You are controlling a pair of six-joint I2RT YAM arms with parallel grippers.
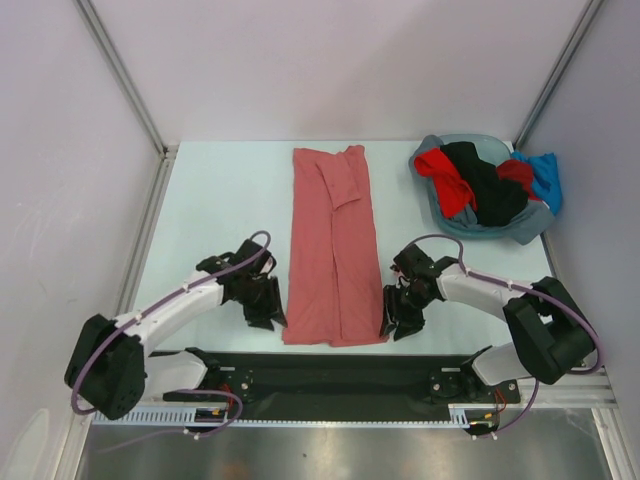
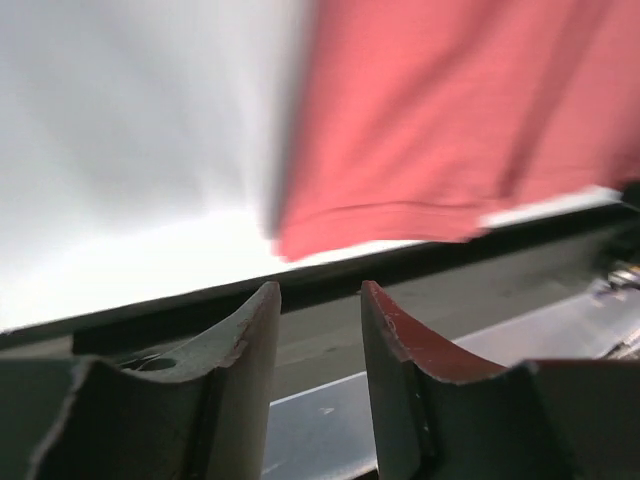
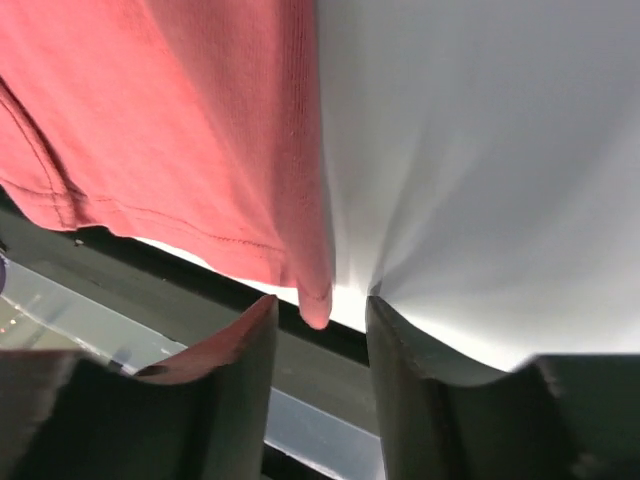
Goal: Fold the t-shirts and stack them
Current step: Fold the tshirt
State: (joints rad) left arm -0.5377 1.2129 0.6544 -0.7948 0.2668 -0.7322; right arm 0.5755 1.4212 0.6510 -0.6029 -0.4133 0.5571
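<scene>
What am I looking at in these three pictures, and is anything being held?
Two robot arms are bolted at the near edge of a table. The wide picture looks down from above and behind them. The other two come from a small camera on each wrist, so the dark shapes at the bottom are that arm's own fingers. A salmon shirt lies flat in the middle, folded into a long strip. The left gripper and right gripper sit at its near corners, jaws apart, holding nothing. In the right wrist view the shirt's corner lies just at the fingertips. At the far right a basin holds a heap of shirts: red, black and blue.
</scene>
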